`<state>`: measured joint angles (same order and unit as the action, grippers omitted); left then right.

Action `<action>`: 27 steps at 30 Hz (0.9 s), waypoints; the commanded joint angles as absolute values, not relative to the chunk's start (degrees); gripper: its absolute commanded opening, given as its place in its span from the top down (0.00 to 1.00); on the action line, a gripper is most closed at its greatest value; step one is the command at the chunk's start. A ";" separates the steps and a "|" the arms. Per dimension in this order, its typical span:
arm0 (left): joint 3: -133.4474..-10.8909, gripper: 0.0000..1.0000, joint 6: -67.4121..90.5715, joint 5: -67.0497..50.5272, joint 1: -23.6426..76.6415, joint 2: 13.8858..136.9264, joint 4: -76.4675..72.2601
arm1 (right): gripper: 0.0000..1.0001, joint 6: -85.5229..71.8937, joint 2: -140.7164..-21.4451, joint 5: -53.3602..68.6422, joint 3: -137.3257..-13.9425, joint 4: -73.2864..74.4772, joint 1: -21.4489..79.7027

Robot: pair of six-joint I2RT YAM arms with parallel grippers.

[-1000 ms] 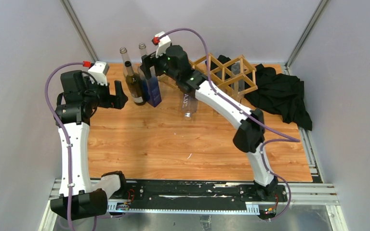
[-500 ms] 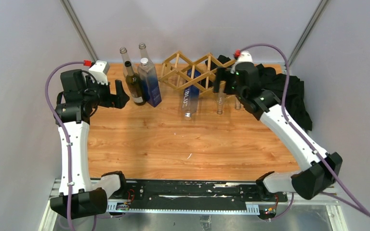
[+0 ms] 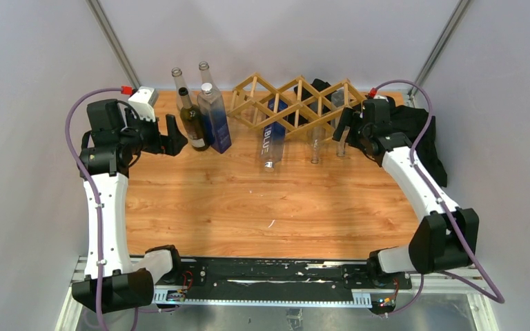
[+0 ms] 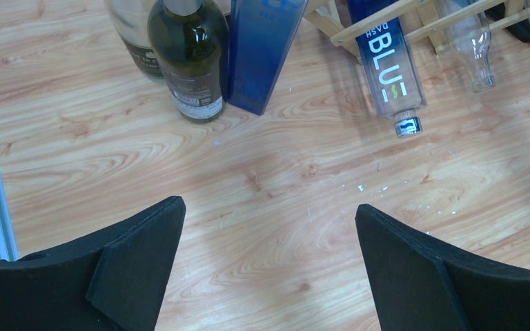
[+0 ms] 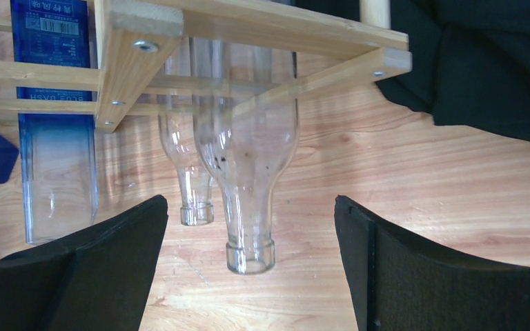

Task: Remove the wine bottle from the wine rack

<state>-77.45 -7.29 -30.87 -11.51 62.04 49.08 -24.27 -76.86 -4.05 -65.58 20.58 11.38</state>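
Observation:
The light wooden lattice wine rack point(image 3: 297, 103) stands at the back of the table and also shows in the right wrist view point(image 5: 248, 31). It holds a blue-labelled clear bottle point(image 3: 270, 141) and two clear glass bottles point(image 3: 315, 146) point(image 3: 340, 143), necks pointing toward the near side. My right gripper point(image 3: 346, 127) is open at the rack's right end. In the right wrist view the right gripper point(image 5: 250, 207) has the rightmost clear bottle's neck point(image 5: 250, 227) between its fingers, with gaps on both sides. My left gripper point(image 3: 172, 134) point(image 4: 269, 207) is open and empty over bare wood.
A dark green bottle point(image 3: 193, 124), a blue square bottle point(image 3: 215, 121) and two clear bottles point(image 3: 177, 76) stand left of the rack, beside my left gripper. A black cloth point(image 3: 404, 134) lies right of the rack, under the right arm.
The right arm swung from the standing bottles at the left, across the rack, to its right end. Its gripper now faces the rightmost clear bottle. The left arm has not moved.

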 commanded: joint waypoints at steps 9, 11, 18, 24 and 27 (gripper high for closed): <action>-77.28 0.00 -7.31 -31.57 -11.82 61.26 48.59 | 0.13 -28.87 -85.68 6.12 -65.08 11.56 6.73; -77.33 0.00 -7.30 -31.40 -11.86 61.34 48.60 | 0.15 -29.55 -86.71 7.07 -65.25 10.90 6.43; -77.09 0.00 -6.87 -31.59 -11.82 61.22 48.60 | 0.28 -31.35 -88.50 10.05 -65.10 9.17 5.99; -77.05 0.00 -6.77 -31.96 -11.82 60.86 48.60 | 0.34 -32.49 -88.72 11.87 -64.49 7.94 5.88; -77.07 0.00 -6.77 -32.37 -11.85 60.52 48.60 | 0.44 -32.97 -88.11 12.71 -63.52 7.44 5.89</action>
